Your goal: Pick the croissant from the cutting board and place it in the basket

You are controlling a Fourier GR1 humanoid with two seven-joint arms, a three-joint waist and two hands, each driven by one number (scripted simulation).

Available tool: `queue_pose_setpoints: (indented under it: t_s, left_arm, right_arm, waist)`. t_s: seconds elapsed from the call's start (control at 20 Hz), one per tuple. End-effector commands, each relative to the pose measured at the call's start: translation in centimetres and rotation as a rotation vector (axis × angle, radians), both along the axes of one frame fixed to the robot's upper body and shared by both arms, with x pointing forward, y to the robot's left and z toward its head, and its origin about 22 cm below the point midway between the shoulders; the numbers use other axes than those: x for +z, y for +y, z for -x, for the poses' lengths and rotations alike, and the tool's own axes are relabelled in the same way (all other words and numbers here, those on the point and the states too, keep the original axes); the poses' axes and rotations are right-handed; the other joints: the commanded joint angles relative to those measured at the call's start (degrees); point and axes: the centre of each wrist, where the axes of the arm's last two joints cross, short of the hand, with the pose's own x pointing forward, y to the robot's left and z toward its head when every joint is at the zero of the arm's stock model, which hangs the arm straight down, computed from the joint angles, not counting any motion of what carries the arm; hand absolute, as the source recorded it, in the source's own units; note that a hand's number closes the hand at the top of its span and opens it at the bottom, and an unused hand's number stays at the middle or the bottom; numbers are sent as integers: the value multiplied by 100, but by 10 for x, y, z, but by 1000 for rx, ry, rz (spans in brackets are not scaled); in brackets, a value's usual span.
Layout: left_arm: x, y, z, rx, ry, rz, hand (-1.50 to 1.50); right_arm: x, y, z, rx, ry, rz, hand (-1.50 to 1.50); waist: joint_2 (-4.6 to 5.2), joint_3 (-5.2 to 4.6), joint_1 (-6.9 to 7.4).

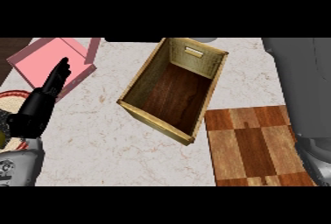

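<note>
The basket [138,87], a tall wooden box with a dark floor and a handle slot in its far wall, lies at the counter's middle with nothing inside. To its lower right is the checkered wooden cutting board [255,146]; the part that shows is bare. No croissant shows anywhere. My left hand [40,103] rests open at the left edge, fingers straight and pointing up. My right forearm [304,87] fills the right edge as a big grey shape and hides the board's right side. The right hand itself is out of sight.
A pink open box [45,59] lies at the back left, behind my left hand. A round woven plate [14,97] sits at the left edge, partly under that hand. The marble counter [110,144] stretches between the plate and the basket.
</note>
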Motion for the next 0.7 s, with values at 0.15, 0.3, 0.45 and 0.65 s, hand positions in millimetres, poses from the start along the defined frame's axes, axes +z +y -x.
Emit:
queue_pose_setpoints:
  t_s: [0.15,0.3,0.45,0.65]
  left_arm:
    - [-5,1,5,9,-4,-2,0]
    - [3,0,11,15,10,11,0]
    - [3,-5,-1,-3,3,16,0]
    - [-10,0,5,16,0,-4,0]
  right_arm:
    - [-16,17,-20,-124,161,293,150]
    - [-13,4,-19,-129,179,366,150]
    - [-1,2,-29,-87,205,438,150]
    - [-17,6,-29,-25,259,344,-150]
  waist:
    - [-9,-1,-44]
    - [-55,9,-99]
    - [-6,2,-83]
    - [-17,7,-111]
